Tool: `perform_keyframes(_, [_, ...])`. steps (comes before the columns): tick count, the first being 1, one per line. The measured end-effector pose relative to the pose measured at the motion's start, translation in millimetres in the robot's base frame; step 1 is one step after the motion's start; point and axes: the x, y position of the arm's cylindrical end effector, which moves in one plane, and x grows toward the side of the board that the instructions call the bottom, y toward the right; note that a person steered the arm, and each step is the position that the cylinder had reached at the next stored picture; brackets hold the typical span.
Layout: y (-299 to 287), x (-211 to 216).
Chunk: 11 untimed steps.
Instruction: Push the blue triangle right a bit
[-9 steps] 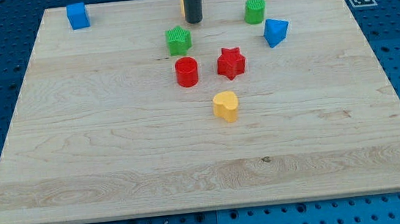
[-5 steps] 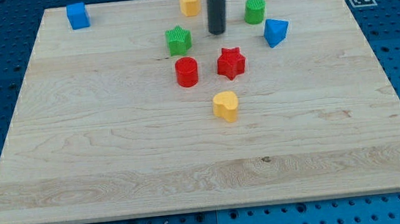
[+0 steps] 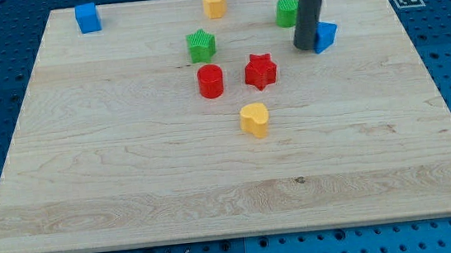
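The blue triangle lies on the wooden board at the view's upper right, partly hidden behind the rod. My tip stands at the triangle's left side, touching or nearly touching it. The green cylinder sits just above and to the left of the tip, partly covered by the rod.
A red star and a red cylinder lie left of the tip. A green star-like block sits above the red cylinder. A yellow hexagon is at the top, a yellow heart at the middle, a blue cube at the top left.
My tip has moved right and down, from beside the yellow hexagon to the blue triangle's left side. The triangle has shifted slightly right.
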Motion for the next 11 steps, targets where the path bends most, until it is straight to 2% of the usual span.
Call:
perform_keyframes(4, [73,2])
perform_keyframes(11, [76,-24])
